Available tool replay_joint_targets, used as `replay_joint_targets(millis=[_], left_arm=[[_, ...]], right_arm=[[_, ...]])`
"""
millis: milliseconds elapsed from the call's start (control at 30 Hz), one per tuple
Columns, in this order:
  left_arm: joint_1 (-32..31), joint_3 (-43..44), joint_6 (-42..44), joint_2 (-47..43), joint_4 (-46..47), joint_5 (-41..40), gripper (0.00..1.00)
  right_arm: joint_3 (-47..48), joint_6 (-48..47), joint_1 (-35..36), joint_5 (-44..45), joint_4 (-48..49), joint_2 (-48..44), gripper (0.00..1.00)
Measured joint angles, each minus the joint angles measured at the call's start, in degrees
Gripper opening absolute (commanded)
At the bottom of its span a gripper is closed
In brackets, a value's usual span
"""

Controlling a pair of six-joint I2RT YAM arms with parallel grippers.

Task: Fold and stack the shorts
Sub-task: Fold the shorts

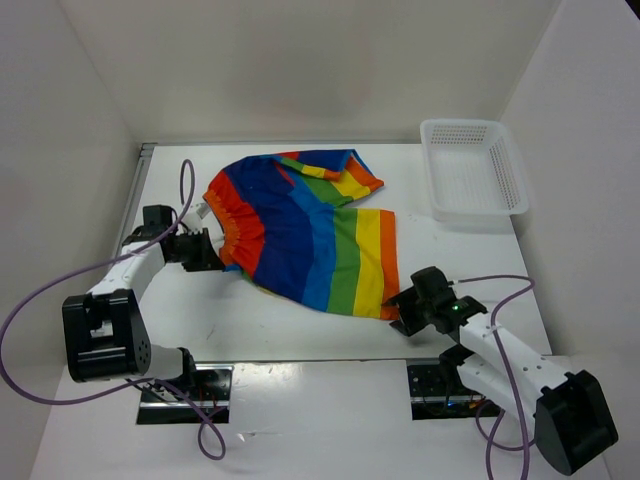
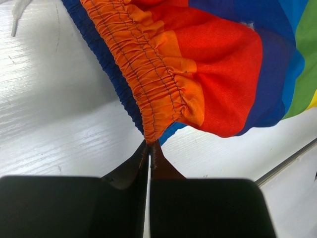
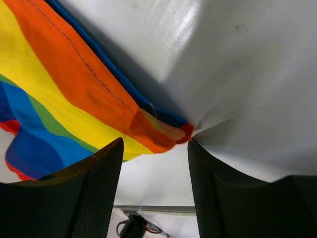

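1. Nearest me, the right gripper (image 3: pixel 154 146) sits low over the table (image 1: pixel 300 330) with its two fingers (image 3: pixel 99 188) standing apart, released. In the right wrist view, the orange-edged hem corner of the shorts (image 1: pixel 310 240) lies just ahead of the gap between them. I cannot tell whether either finger touches the cloth.
2. From above, that right gripper (image 1: pixel 405 305) is at the near right corner of the shorts, where the orange stripe ends.
3. On the left, a little farther out, the left gripper (image 2: pixel 150 144) is clenched on the gathered orange waistband (image 2: pixel 148 74). Its jaws meet on the waistband's folded edge, and the cloth fans away from the pinch.
4. From above, the left gripper (image 1: pixel 205 250) is at the shorts' left side, by the red and orange stripes.
5. The shorts lie mid-table between the two grippers. Blue is in the middle, green, yellow and orange run to the right, and one leg is bunched toward the far edge.
6. Farthest off, a white basket (image 1: pixel 475 175) stands at the far right corner, apart from the shorts.
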Motion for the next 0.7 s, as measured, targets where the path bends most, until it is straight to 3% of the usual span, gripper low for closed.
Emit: replay_joint_targets(millis=[100,133,233,333,433,700], left_arm=[[0.0,0.0,0.0,-0.2,0.0,0.3,0.00],[0.0,0.0,0.0,-0.2,0.0,0.3,0.00],[0.0,0.0,0.0,-0.7,0.0,0.5,0.00],[0.0,1.1,0.0,-0.9,-0.9,0.9,0.00],[0.0,5.8,0.0,-0.9,-2.1,1.8,0.00],[0.0,33.6,0.0,2.4,3.7,5.6,0.00]], right_arm=[[-0.8,0.4,0.0,1.4,2.7,0.1,0.38],[-0.9,0.4,0.0,2.0,3.4,0.3,0.22],[0.3,-0.2,0.0,4.6,3.6,1.2,0.00],[7.1,-3.7,0.0,9.0,1.1,3.5,0.00],[21.0,-10.8,-2.2,11.5,0.0,8.5,0.00],[64.7,-33.7,-7.2,11.5,-1.1,24.8,0.00]])
